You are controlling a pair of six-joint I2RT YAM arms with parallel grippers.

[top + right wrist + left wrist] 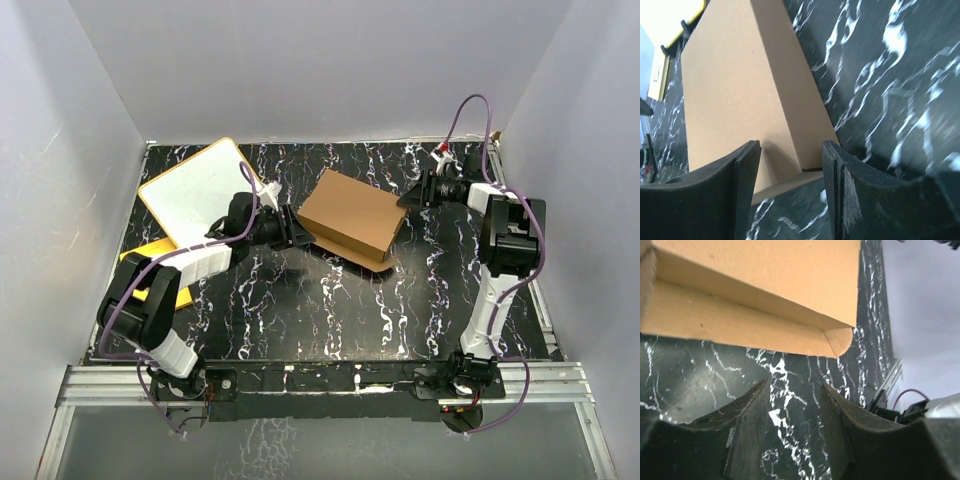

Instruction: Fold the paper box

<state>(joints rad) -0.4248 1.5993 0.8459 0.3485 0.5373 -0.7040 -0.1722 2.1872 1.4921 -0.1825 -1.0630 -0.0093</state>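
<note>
- Black white-veined worktop (330, 310) boxed in by pale walls (320, 60).
- Folded paper box (350, 218) lies mid-worktop, toward the far side.
- Left pincer (297, 234) parted, empty, at box's left edge.
- Right pincer (406, 201) parted at its right corner.
- Orange-rimmed white board (195, 195) far-left.

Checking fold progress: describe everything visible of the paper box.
The paper box is plain brown cardboard, a shallow rectangle lying askew on the table, lid lowered. A flap with a rounded tab sticks out along its near edge. The left gripper and right gripper flank its ends, jaws apart; contact unclear.
</note>
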